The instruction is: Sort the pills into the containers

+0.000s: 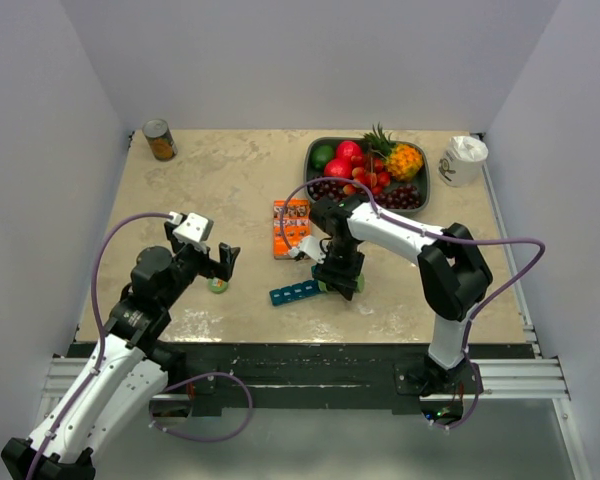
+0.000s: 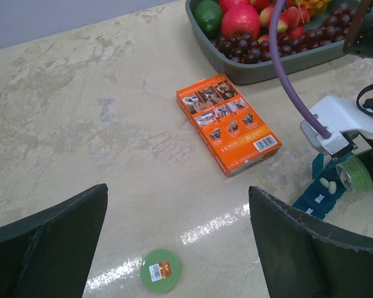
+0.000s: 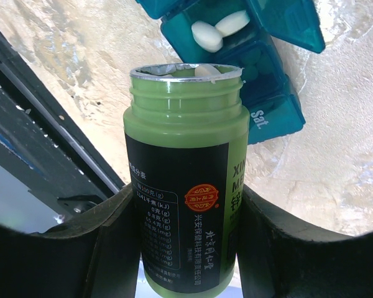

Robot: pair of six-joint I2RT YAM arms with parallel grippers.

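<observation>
Right gripper [image 3: 183, 208] clamps one green bottle [image 3: 183, 143] beside one teal pill organiser [image 3: 270, 105] showing two white pills [image 3: 206, 36]. Left gripper [image 2: 177, 198] gapes, with one green cap [image 2: 160, 270] at bottom centre.

2 white-shelled arms [image 1: 108, 378] with black joints and bases, each carrying a looping purple cable [image 1: 102, 262].

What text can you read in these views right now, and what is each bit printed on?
"Sat." - on the end compartment of the teal pill organiser.
"XIN" and "ME", both cut off at the edge - on the green bottle label.
Chinese lines and the figures column on that label: too small to read reliably.
Orange box: barcode visible, print too blurred to read.
Green cap: barcode sticker, unreadable.
</observation>
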